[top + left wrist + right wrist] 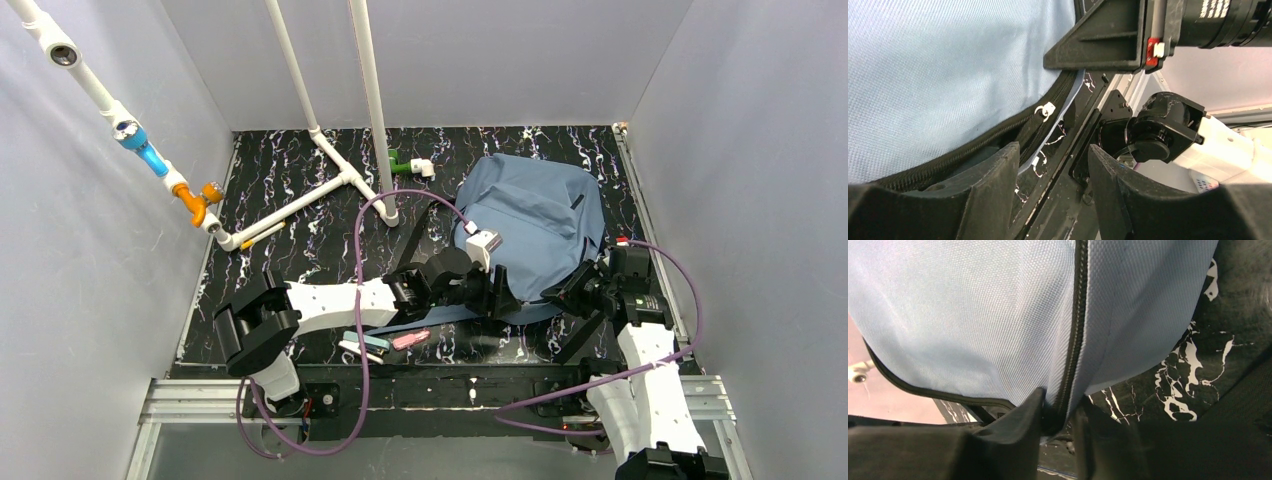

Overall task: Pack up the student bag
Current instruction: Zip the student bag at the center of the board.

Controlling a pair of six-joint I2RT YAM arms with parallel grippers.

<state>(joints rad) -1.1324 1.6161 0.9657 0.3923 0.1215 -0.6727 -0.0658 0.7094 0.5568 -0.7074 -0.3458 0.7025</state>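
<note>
The student bag (535, 220) is a slate-blue fabric backpack lying flat at the right middle of the black marbled table. My left gripper (497, 291) sits at the bag's near-left edge. In the left wrist view its fingers (998, 170) stand apart, open, with only table between them, and the bag's black zip (998, 131) runs just beyond the left finger. My right gripper (578, 287) is at the bag's near-right edge. In the right wrist view it (1058, 412) is shut on a fold of the bag (973, 315) where the zip seam (1079, 315) runs down between the fingertips.
Small flat items, teal (368, 340), pink (411, 339) and white (357, 350), lie on the table under my left arm. A white pipe frame (330, 160) with a green fitting (399, 162) and an orange one (196, 203) stands at the back left. Grey walls close in three sides.
</note>
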